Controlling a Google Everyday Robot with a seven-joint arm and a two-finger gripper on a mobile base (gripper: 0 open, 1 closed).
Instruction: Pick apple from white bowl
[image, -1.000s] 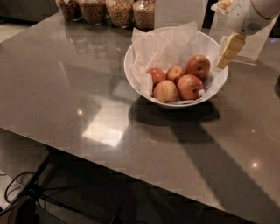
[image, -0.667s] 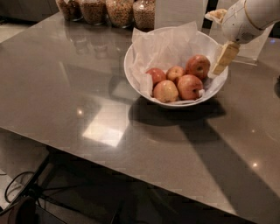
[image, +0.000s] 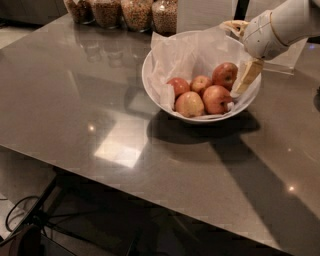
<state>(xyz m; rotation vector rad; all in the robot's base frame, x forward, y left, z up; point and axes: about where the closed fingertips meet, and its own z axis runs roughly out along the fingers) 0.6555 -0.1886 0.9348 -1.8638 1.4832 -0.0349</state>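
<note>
Gripper (image: 246, 79) hangs just inside the white bowl's (image: 145, 80) right rim. It's fully open, and it's got nothing that I can see. It could easily snag the paper liner (image: 185, 55) or shove the back apple (image: 225, 74) instead. The apple (image: 216, 98) sits front-right in the bowl, just left of the gripper.

Dim, perhaps overhead light; table (image: 117, 150) glare; shadow below gripper (image: 243, 82) at white bowl (image: 148, 84) rim.

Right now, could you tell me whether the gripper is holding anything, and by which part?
Nothing seems held: the gripper hangs just inside the white bowl's right rim, beside the apple, which rests on the paper.
</note>
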